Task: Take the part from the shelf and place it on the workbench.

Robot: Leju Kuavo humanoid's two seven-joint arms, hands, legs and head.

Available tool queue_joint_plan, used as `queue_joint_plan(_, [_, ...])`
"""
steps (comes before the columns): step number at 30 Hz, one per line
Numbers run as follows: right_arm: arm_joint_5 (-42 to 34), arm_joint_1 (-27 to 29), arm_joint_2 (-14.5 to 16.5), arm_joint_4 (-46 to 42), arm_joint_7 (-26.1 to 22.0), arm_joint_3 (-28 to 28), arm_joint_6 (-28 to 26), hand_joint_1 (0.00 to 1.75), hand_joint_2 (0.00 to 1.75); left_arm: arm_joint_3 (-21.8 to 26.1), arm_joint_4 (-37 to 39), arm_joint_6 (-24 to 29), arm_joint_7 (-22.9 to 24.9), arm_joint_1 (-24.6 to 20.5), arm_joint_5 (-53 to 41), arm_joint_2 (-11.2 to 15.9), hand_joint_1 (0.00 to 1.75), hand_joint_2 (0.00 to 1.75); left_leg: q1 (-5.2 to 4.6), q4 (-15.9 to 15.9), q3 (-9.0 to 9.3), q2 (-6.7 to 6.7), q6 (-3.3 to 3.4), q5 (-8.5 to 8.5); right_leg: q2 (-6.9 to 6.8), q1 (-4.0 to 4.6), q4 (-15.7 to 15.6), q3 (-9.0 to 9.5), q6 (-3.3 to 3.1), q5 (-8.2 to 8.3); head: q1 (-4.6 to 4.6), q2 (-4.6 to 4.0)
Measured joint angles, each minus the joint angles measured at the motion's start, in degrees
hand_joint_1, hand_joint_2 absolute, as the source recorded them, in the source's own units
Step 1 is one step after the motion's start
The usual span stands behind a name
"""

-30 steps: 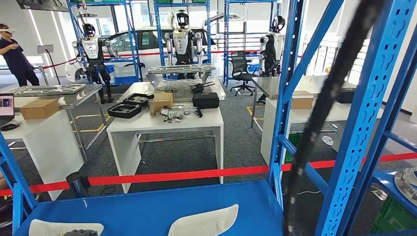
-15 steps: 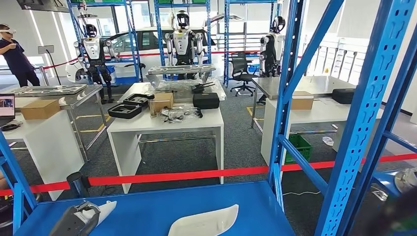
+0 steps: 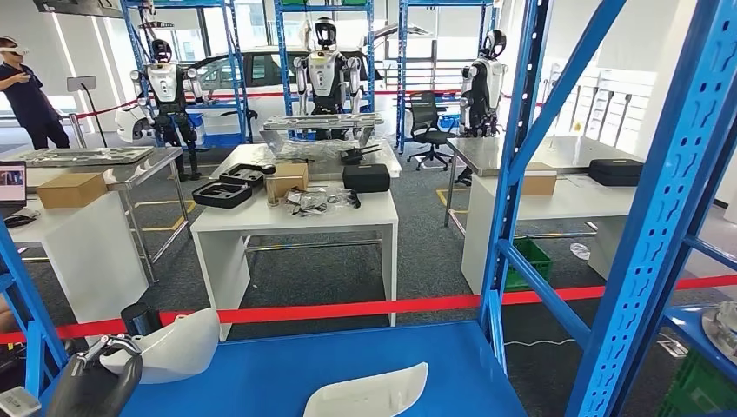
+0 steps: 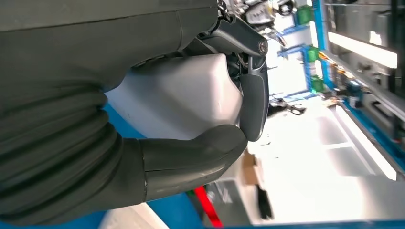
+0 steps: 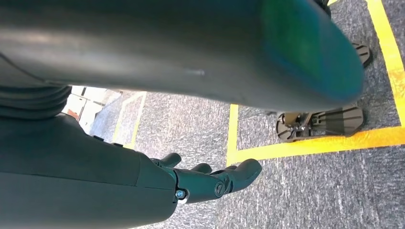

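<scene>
My left hand grips a white curved part and holds it lifted above the left end of the blue shelf board. Close up, the same part lies between the thick thumb and the dark fingers. A second white part lies flat on the shelf near its front middle. My right hand hangs down over grey carpet, fingers loosely apart, holding nothing.
Blue shelf uprights and diagonal braces stand close on the right. Red barrier tape runs behind the shelf. Beyond it stands a white workbench with black cases and a box. Other robots and a person are far back.
My left hand has risen with the white part, which now hangs clear of the shelf board. The dark blurred bar that crossed the picture on the right is gone.
</scene>
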Motion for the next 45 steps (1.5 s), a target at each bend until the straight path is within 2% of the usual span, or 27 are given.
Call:
queue_joint_plan(2, [0.11, -0.06, -0.03, 0.00, -0.01, -0.16, 0.05, 0.00, 0.00, 0.74, -3.15, -1.84, 0.61, 1.39, 2.01, -0.89, 1.75, 1.75, 0.45, -0.80, 0.50, 0.21, 0.31, 0.53, -0.22, 0.17, 2.70, -0.88, 0.43, -2.44, 0.12, 0.01])
queue_joint_plan(4, [0.35, -0.06, -0.05, 0.00, -0.04, -0.21, 0.14, 0.00, 0.00, 1.55, -7.16, -4.18, 1.28, 3.97, 4.28, -1.74, 1.75, 1.75, 0.57, -0.92, 0.53, 0.52, 0.42, 0.69, -0.34, 0.06, 9.21, -3.37, 0.68, -6.57, 0.26, 0.01])
queue_joint_plan(6, [0.53, 0.10, -0.05, 0.01, -0.03, -0.22, 0.17, 0.00, 0.00, 2.01, -11.51, -6.51, 1.68, 7.18, 6.11, -2.33, 1.75, 1.75, 0.66, -0.74, 0.31, 0.77, 0.42, 0.70, -0.35, -0.10, 13.88, -4.91, 0.91, -8.24, 0.33, 0.00])
queue_joint_plan(7, [0.56, 0.19, -0.05, 0.01, -0.01, -0.23, 0.17, 0.00, 0.00, 2.15, -13.45, -7.34, 1.76, 8.50, 6.55, -2.58, 1.75, 1.75, 0.76, -0.57, 0.12, 0.84, 0.35, 0.71, -0.37, -0.20, 13.34, -4.32, 1.05, -7.44, 0.37, 0.00])
queue_joint_plan(10, [0.57, 0.12, -0.02, -0.01, -0.01, -0.30, 0.11, 0.00, 0.00, 2.39, -18.31, -8.47, 2.10, 10.79, 6.17, -3.33, 1.75, 1.75, 1.13, 0.33, -0.70, 0.71, -0.41, 0.83, -0.39, -0.53, 3.58, 1.50, 1.33, -3.31, 0.43, 0.00])
queue_joint_plan(12, [0.56, -0.05, 0.05, -0.02, -0.05, -0.34, 0.03, 0.00, 0.00, 2.37, -20.77, -8.89, 2.47, 11.65, 5.41, -3.82, 1.75, 1.75, 1.05, 0.79, -1.01, 0.42, -1.26, 1.00, -0.15, -0.42, 0.59, 3.11, 0.53, -2.58, 0.44, 0.01])
queue_joint_plan(15, [0.54, -0.18, 0.08, -0.02, -0.04, -0.59, 0.00, 0.00, 0.00, 2.24, -22.75, -9.34, 2.69, 13.15, 4.43, -4.07, 1.75, 1.75, 1.07, 0.86, -1.26, 0.14, -2.46, 1.33, -0.10, -0.32, 0.66, 2.29, -1.20, -2.06, 0.30, -0.01])
queue_joint_plan(16, [0.54, -0.20, 0.08, -0.02, -0.03, -0.69, 0.00, 0.00, 0.00, 2.23, -23.11, -9.45, 2.60, 13.75, 4.14, -4.07, 1.75, 1.75, 1.16, 1.64, -1.66, 0.15, -2.74, 0.28, -0.22, -0.32, 0.54, 1.95, -1.72, -1.63, 0.23, -0.01])
queue_joint_plan(18, [0.54, -0.21, 0.08, -0.02, -0.02, -0.89, 0.00, 0.00, 0.00, 2.23, -23.59, -9.73, 2.18, 14.68, 3.79, -4.05, 1.75, 1.75, 1.26, 6.36, -3.26, 0.18, -3.01, -4.50, -0.43, -0.28, 0.40, 1.10, -2.57, -0.62, 0.10, -0.01])
queue_joint_plan(20, [0.55, -0.21, 0.08, -0.02, -0.02, -1.07, 0.01, 0.00, 0.00, 2.23, -23.78, -10.01, 1.78, 15.22, 3.69, -4.03, 1.75, 1.75, 1.25, 13.36, -4.76, 0.21, -3.07, -9.38, -0.54, -0.01, 0.43, 0.03, -2.90, 0.32, 0.02, -0.01])
queue_joint_plan(21, [0.55, -0.20, 0.08, -0.02, -0.02, -1.14, 0.01, 0.00, 0.00, 2.22, -23.81, -10.15, 1.66, 15.44, 3.69, -4.03, 1.75, 1.75, 1.25, 15.70, -4.81, 0.21, -3.01, -10.23, -0.58, 0.17, 0.47, -0.54, -2.95, 0.79, 0.00, -0.01])
queue_joint_plan(22, [0.55, -0.20, 0.08, -0.02, -0.02, -1.18, 0.01, 0.00, 0.00, 2.21, -23.82, -10.28, 1.59, 15.61, 3.69, -4.03, 1.75, 1.75, 1.22, 16.22, -4.01, 0.21, -2.85, -9.90, -0.61, 0.33, 0.52, -1.16, -2.94, 1.26, -0.01, -0.01])
queue_joint_plan(23, [0.55, -0.21, 0.08, -0.02, -0.02, -1.19, 0.01, 0.00, 0.00, 2.20, -23.86, -10.38, 1.59, 15.70, 3.69, -4.03, 1.75, 1.75, 1.16, 14.58, -2.13, 0.20, -2.57, -8.74, -0.60, 0.50, 0.56, -1.75, -2.89, 1.74, -0.02, -0.01])
queue_joint_plan(24, [0.55, -0.22, 0.09, -0.02, -0.02, -1.20, 0.00, 0.00, 0.00, 2.19, -23.95, -10.46, 1.58, 15.70, 3.69, -4.03, 1.75, 1.75, 1.04, 11.22, 0.63, 0.16, -2.14, -7.46, -0.59, 0.62, 0.58, -2.25, -2.82, 2.19, -0.02, -0.01])
queue_joint_plan(26, [0.55, -0.27, 0.19, -0.02, -0.02, -1.21, 0.00, 0.00, 0.00, 2.14, -24.36, -10.52, 1.57, 15.55, 3.69, -4.03, 1.75, 1.75, 0.55, 3.29, 6.28, 0.10, -1.33, -6.67, -0.55, 0.74, 0.57, -2.89, -2.43, 3.03, -0.01, 0.00])
queue_joint_plan(28, [0.55, -0.32, 0.29, -0.02, -0.02, -1.24, 0.00, 0.00, 0.00, 2.07, -24.79, -10.55, 1.60, 15.40, 3.68, -4.04, 1.75, 1.75, -0.01, -0.42, 8.25, 0.10, -1.00, -6.91, -0.52, 0.58, 0.35, -3.04, -1.70, 3.88, -0.01, 0.01])
queue_joint_plan(30, [0.54, -0.26, 0.30, -0.01, -0.04, -1.26, 0.00, 0.00, 0.00, 2.04, -25.01, -10.54, 1.68, 15.34, 3.65, -4.13, 1.75, 1.75, -0.08, -1.06, 7.68, 0.25, -0.51, -5.89, -0.47, 0.41, 0.08, -3.18, -0.86, 4.48, -0.03, 0.00])
queue_joint_plan(31, [0.53, -0.20, 0.30, -0.01, -0.04, -1.26, 0.01, 0.00, 0.00, 2.03, -25.06, -10.54, 1.72, 15.29, 3.62, -4.22, 1.75, 1.75, 0.01, -1.26, 7.37, 0.38, -0.05, -5.27, -0.46, 0.36, 0.46, -3.49, -0.55, 3.80, 0.00, 0.00])
queue_joint_plan(33, [0.51, -0.15, 0.31, 0.00, -0.03, -1.25, 0.03, 0.00, 0.00, 2.01, -25.14, -10.54, 1.76, 15.25, 3.56, -4.43, 1.75, 1.75, 0.24, -1.49, 6.33, 0.64, 0.70, -3.94, -0.46, 0.26, 4.07, -4.87, -0.12, -0.50, 0.11, -0.01])
queue_joint_plan(35, [0.51, -0.21, 0.31, -0.01, 0.00, -1.25, 0.03, 0.00, 0.00, 2.01, -25.18, -10.54, 1.81, 15.29, 3.53, -4.62, 1.75, 1.75, 0.22, -1.23, 4.66, 0.70, 0.97, -2.70, -0.48, 0.23, 11.05, -6.69, 0.24, -5.63, 0.25, -0.01])
queue_joint_plan(36, [0.51, -0.23, 0.31, -0.01, 0.00, -1.25, 0.02, 0.00, 0.00, 2.01, -25.19, -10.54, 1.85, 15.34, 3.52, -4.71, 1.75, 1.75, 0.22, -1.05, 3.68, 0.75, 0.95, -2.09, -0.48, 0.21, 13.98, -7.04, 0.41, -6.58, 0.29, -0.01])
queue_joint_plan(37, [0.51, -0.24, 0.30, -0.01, 0.00, -1.26, 0.01, 0.00, 0.00, 2.01, -25.19, -10.54, 1.88, 15.39, 3.51, -4.79, 1.75, 1.75, 0.25, -0.82, 2.71, 0.80, 0.87, -1.52, -0.48, 0.17, 15.38, -6.65, 0.54, -6.20, 0.32, -0.01])
queue_joint_plan(39, [0.51, -0.27, 0.30, -0.01, 0.00, -1.26, 0.00, 0.00, 0.00, 2.01, -25.19, -10.54, 1.93, 15.46, 3.49, -4.93, 1.75, 1.75, 0.38, -0.17, 0.83, 0.87, 0.50, -0.55, -0.52, 0.03, 12.10, -2.87, 0.72, -3.18, 0.39, -0.01])
queue_joint_plan(41, [0.51, -0.45, 0.31, -0.03, -0.02, -1.25, 0.00, 0.00, 0.00, 2.01, -25.36, -10.53, 1.97, 15.46, 3.45, -4.99, 1.75, 1.75, 0.40, 0.76, -0.66, 0.90, -0.13, 0.16, -0.52, 0.04, 4.42, 2.77, 0.55, -2.72, 0.45, -0.01])
queue_joint_plan(42, [0.51, -0.51, 0.31, -0.03, -0.03, -1.26, 0.00, 0.00, 0.00, 2.00, -25.48, -10.53, 1.99, 15.45, 3.43, -5.01, 1.75, 1.75, 0.36, 1.11, -1.00, 0.93, -0.50, 0.45, -0.48, 0.13, 1.59, 4.54, 0.24, -3.27, 0.43, -0.01])
queue_joint_plan(43, [0.51, -0.54, 0.31, -0.04, -0.03, -1.26, 0.00, 0.00, 0.00, 1.99, -25.64, -10.53, 2.03, 15.43, 3.41, -5.04, 1.75, 1.75, 0.31, 1.27, -1.16, 0.96, -0.87, 0.78, -0.40, 0.26, 0.13, 5.28, -0.21, -3.91, 0.38, -0.01])
queue_joint_plan(45, [0.55, -0.46, 0.31, -0.04, -0.03, -1.26, 0.00, 0.00, 0.00, 1.97, -25.86, -10.52, 2.18, 15.44, 3.39, -5.13, 1.75, 1.75, 0.41, 1.15, -1.27, 0.95, -1.61, 1.55, -0.39, 0.36, -0.21, 4.75, -1.25, -3.34, 0.29, 0.00])
